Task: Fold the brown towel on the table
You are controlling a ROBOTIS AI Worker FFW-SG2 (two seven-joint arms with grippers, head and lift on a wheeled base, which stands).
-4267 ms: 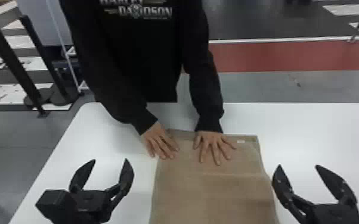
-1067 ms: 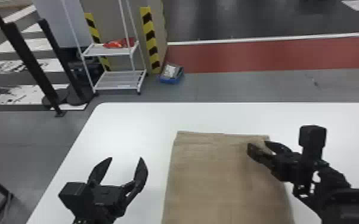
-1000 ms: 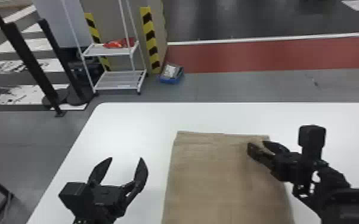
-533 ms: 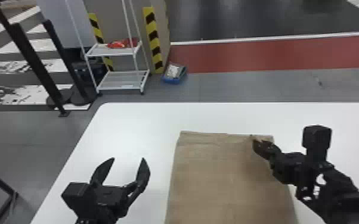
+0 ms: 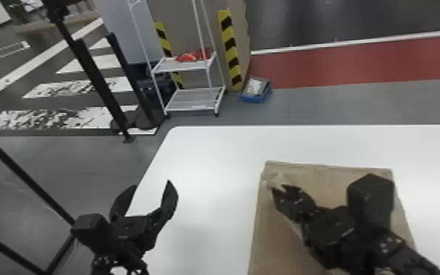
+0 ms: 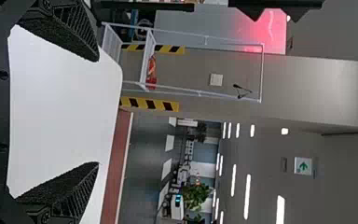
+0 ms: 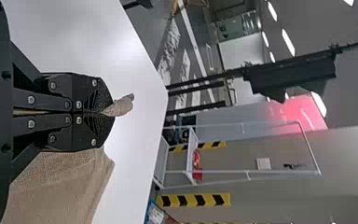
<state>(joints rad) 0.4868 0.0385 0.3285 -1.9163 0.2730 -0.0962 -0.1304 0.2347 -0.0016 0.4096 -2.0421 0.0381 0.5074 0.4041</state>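
In your head view, the brown towel [image 5: 325, 183] lies at 4 o'clock on the table [image 5: 208, 153], with your right claw [image 5: 278, 186] over it, tip near the towel's 11 o'clock corner. Pull hard from there and the whole towel could skid askew, since the left claw [image 5: 152, 185], at 8 o'clock, isn't pinning anything. Your table's edge runs just beside that left claw; bare tabletop lies between it and the towel, with more towards 12 o'clock. In your left wrist view, that claw is spread wide and empty (a handy spare). In your right wrist view, the other is clenched on a small tuft [image 7: 121, 106] of towel; so thin a bite might slip. Bare tabletop lies past its fingertips, then another edge.
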